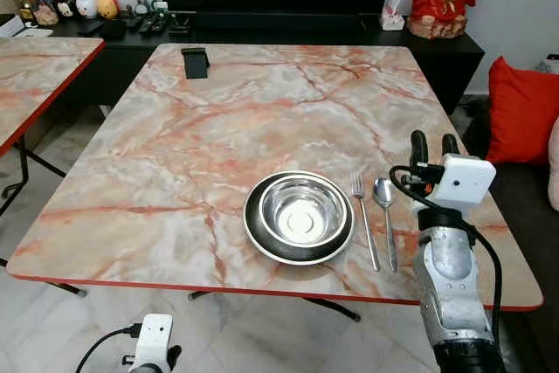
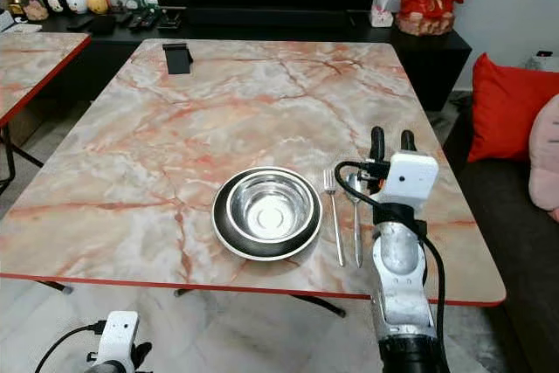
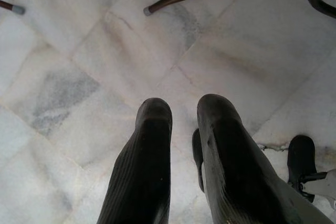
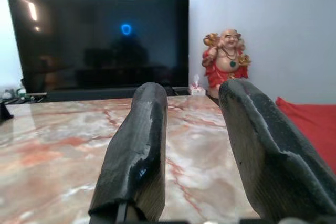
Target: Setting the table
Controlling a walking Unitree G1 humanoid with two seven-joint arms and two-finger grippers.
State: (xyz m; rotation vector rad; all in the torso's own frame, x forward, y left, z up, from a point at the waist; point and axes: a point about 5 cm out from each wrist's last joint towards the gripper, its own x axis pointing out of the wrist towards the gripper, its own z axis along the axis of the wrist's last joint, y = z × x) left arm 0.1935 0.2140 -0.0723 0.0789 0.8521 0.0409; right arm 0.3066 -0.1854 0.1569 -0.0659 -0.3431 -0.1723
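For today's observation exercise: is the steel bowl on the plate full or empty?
Empty. The steel bowl on the plate shows its bare shiny bottom.

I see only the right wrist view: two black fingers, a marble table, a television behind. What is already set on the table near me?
Observer: A steel bowl sits on a dark plate near the table's front edge.
Operator: Is cutlery there also?
Observer: Yes. A fork and a spoon lie side by side to the right of the plate, the spoon on the outside.
Operator: Where is my right end effector compared with them?
Observer: The right end effector is just right of the spoon, fingers open and holding nothing.
Operator: And the left one?
Observer: The left end effector hangs low over the floor tiles, also holding nothing.
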